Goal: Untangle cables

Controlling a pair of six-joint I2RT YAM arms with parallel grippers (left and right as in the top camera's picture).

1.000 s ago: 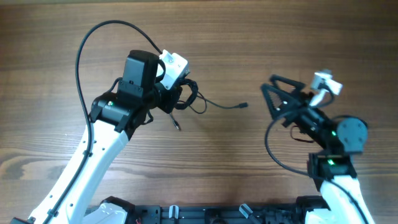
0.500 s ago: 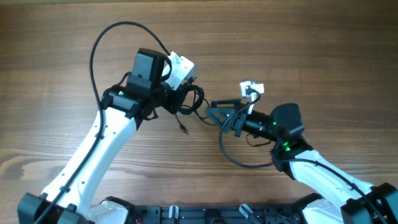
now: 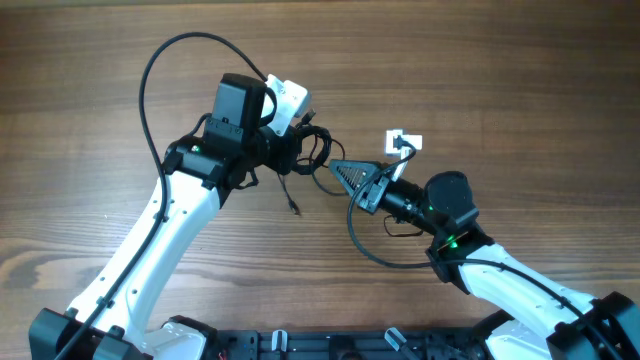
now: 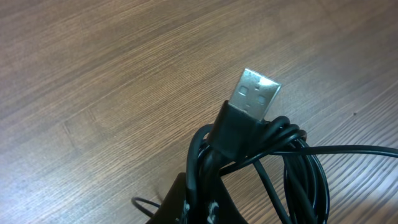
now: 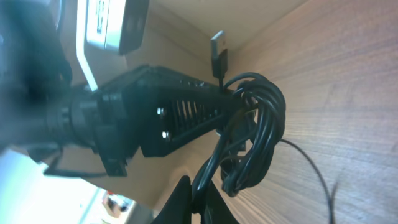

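Note:
The cables (image 3: 316, 150) are a knotted bundle of thin black loops just above the table's middle. My left gripper (image 3: 298, 152) is shut on the bundle from the left. In the left wrist view the strands (image 4: 292, 168) rise out of its fingers (image 4: 186, 202), with a silver USB plug (image 4: 256, 92) sticking up. My right gripper (image 3: 334, 169) reaches in from the right and is shut on one strand (image 5: 214, 165) of the bundle (image 5: 258, 134). A loose end with a small plug (image 3: 293, 207) hangs down toward the wood. A thin strand (image 5: 311, 168) trails across the table.
Bare wooden tabletop (image 3: 480, 60) lies all around. The left arm's thick black wire (image 3: 150, 70) arcs over the upper left. The right arm's own wire (image 3: 362, 245) loops under its wrist. A black rail (image 3: 330, 345) runs along the front edge.
My right gripper has swung left from the right side to the bundle and shut on a strand. The left gripper has kept its hold and shifted slightly right.

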